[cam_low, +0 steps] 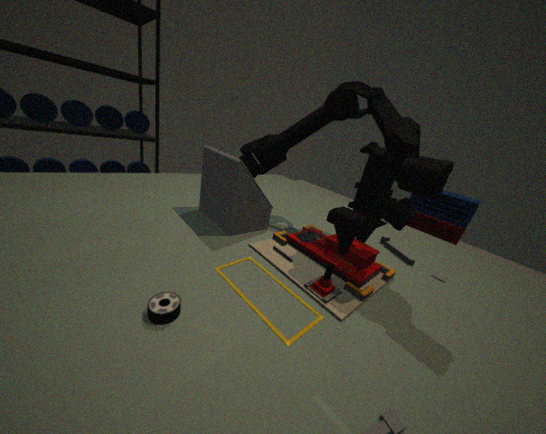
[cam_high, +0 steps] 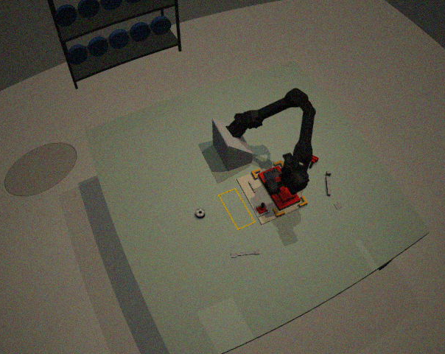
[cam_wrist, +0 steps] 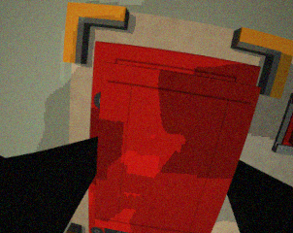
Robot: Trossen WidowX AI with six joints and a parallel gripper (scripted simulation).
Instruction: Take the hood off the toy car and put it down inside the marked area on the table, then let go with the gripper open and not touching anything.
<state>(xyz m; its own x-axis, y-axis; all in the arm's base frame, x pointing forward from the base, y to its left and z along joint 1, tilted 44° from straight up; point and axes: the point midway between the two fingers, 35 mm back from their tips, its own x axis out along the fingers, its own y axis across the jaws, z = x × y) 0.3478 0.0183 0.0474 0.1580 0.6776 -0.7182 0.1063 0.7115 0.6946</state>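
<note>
The toy car (cam_high: 291, 206) (cam_low: 305, 245) is red and lies between yellow corner brackets on a pale board. Its hood (cam_high: 285, 195) (cam_low: 367, 252) (cam_wrist: 137, 126) is a red box-like cover at the near end. My gripper (cam_low: 353, 246) (cam_wrist: 164, 154) points down over the car and is shut on the hood, one black finger at each long side. The hood is at the car; whether there is a gap under it cannot be told. The marked area (cam_high: 228, 212) (cam_low: 252, 306) is a yellow rectangle outline beside the board, with nothing in it.
The pale board (cam_high: 243, 183) (cam_low: 264, 250) also bears a small red part (cam_high: 261, 209) (cam_low: 324, 287) with a black knob, near the marked area. A grey wedge block (cam_high: 236, 155) (cam_low: 230, 201) stands behind. A wheel (cam_high: 200, 217) (cam_low: 164, 317) and a dark rod (cam_high: 328, 184) (cam_low: 397, 251) lie on the table.
</note>
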